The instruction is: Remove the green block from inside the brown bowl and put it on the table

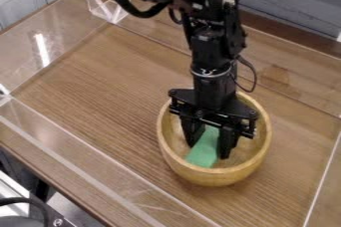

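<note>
The brown bowl (170,154) stands on the table (107,82) at the front right. The green block (204,154) leans tilted inside it, its lower end resting near the bowl's front wall. My gripper (212,141) reaches straight down into the bowl, with one black finger on each side of the block's upper part. The jaws are shut on the block. The fingers hide the block's top end.
Low clear plastic walls (40,47) border the tabletop on the left and front. A clear bracket (104,10) sits at the back left. The black arm (206,32) rises from the bowl toward the back. Bare wood lies left of the bowl.
</note>
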Controlling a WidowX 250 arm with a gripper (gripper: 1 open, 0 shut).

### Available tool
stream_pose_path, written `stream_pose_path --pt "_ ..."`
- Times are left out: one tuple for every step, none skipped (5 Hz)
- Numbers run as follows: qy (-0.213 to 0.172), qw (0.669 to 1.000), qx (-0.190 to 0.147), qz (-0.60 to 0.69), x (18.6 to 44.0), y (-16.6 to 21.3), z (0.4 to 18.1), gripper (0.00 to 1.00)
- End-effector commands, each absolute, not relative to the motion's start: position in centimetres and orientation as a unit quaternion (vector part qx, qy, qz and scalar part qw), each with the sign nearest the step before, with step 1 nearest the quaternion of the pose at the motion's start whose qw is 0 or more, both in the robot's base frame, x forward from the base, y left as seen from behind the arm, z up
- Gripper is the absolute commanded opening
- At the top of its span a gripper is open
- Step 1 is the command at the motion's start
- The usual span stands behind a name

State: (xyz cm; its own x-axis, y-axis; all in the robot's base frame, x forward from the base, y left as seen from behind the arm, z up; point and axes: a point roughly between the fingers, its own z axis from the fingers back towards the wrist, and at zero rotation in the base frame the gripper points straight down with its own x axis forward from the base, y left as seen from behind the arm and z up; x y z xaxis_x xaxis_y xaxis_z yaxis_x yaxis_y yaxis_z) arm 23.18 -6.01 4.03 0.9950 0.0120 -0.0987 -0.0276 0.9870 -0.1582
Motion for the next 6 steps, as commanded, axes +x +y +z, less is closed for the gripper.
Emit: stream_pose_path --pt "0.020 0.996 -0.090 0.005 23.9 -6.4 6.0 0.00" --pt "0.022 0.995 -0.094 0.006 23.8 -6.4 6.7 0.00" --pt "0.023 0.995 -0.099 0.005 23.8 -6.4 7.4 0.00" --pt "0.022 0.995 -0.101 0.004 23.7 -6.1 8.8 0.00" --pt "0.013 0.995 -0.101 0.005 24.2 -5.2 11.9 0.00" --pt "-0.006 0.995 -0.097 0.018 24.9 -4.0 16.6 0.00"
